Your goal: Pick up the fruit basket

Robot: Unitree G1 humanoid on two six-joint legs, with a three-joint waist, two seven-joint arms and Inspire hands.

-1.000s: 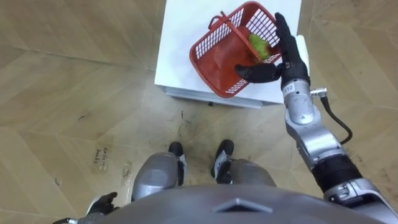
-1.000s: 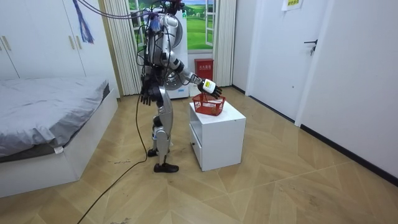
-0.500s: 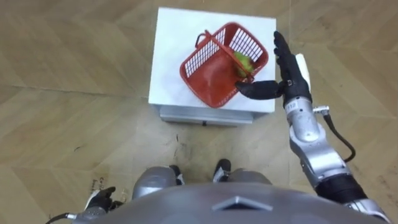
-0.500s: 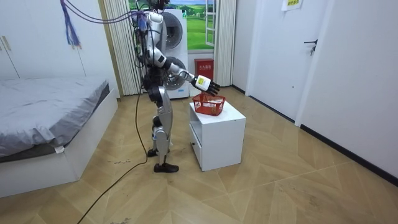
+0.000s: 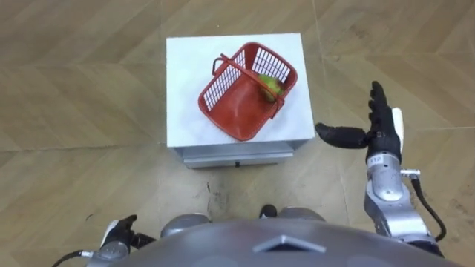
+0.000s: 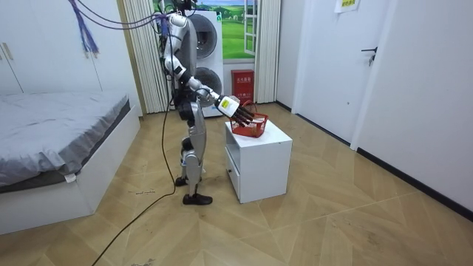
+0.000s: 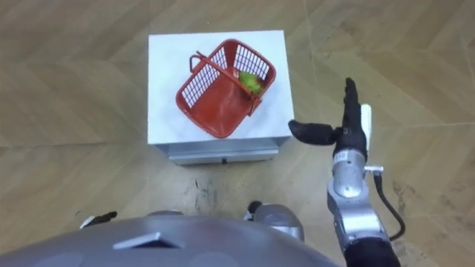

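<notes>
While red basket (image 5: 239, 104) sits on white cabinet (image 5: 185, 89), green fruit (image 5: 269, 86) inside, right hand (image 5: 380, 135) apart, fingers (image 5: 377, 100) straight, left hand (image 5: 119, 236) low

one basket (image 5: 239, 104), one green fruit (image 5: 269, 87), one white cabinet (image 5: 185, 85)

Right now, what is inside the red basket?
One green fruit lies in the basket, at its right end. Whatever is beneath the fruit is covered.
</notes>
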